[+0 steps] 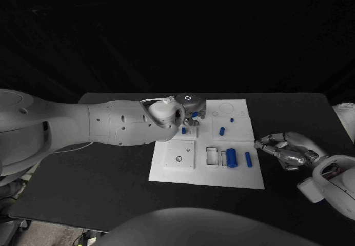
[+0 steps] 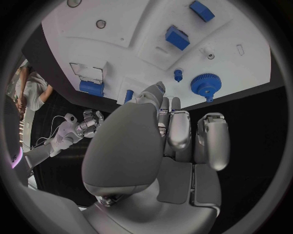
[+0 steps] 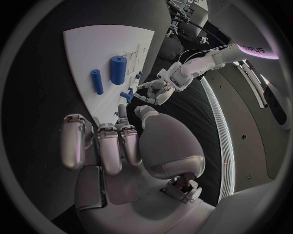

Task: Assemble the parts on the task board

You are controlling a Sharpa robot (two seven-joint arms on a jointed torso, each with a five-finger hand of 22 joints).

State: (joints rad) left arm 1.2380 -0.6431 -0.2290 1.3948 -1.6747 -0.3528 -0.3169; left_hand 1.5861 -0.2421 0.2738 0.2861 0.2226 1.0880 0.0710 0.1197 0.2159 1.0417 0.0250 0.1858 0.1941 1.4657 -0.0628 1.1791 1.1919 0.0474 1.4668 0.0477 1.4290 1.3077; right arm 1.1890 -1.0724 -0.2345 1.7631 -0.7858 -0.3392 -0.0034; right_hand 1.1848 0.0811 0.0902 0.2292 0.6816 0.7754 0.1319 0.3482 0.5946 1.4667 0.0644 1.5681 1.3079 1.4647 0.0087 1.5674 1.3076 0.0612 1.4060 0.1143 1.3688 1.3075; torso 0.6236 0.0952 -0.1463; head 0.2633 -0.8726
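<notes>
The white task board (image 1: 166, 166) lies mid-table. On it are a thick blue cylinder (image 1: 231, 157), a thin blue rod (image 1: 249, 159), a blue block (image 1: 221, 130) and a small peg (image 1: 183, 130). My left hand (image 1: 185, 108) hovers over the board's far left part, just above a blue gear (image 2: 205, 86) that stands near the board's edge. Its fingers (image 2: 180, 129) are loosely curled and hold nothing. My right hand (image 1: 284, 149) rests off the board's right edge, level with the rod, with its fingers loosely bent and empty. The cylinder (image 3: 117, 69) and rod (image 3: 96, 81) lie ahead of it.
The board has a raised plate with holes (image 1: 180, 154) at its near left and slots (image 1: 214, 156) beside the thick cylinder. A second blue block (image 2: 201, 10) sits further along the board. Black table (image 1: 89, 179) surrounds the board.
</notes>
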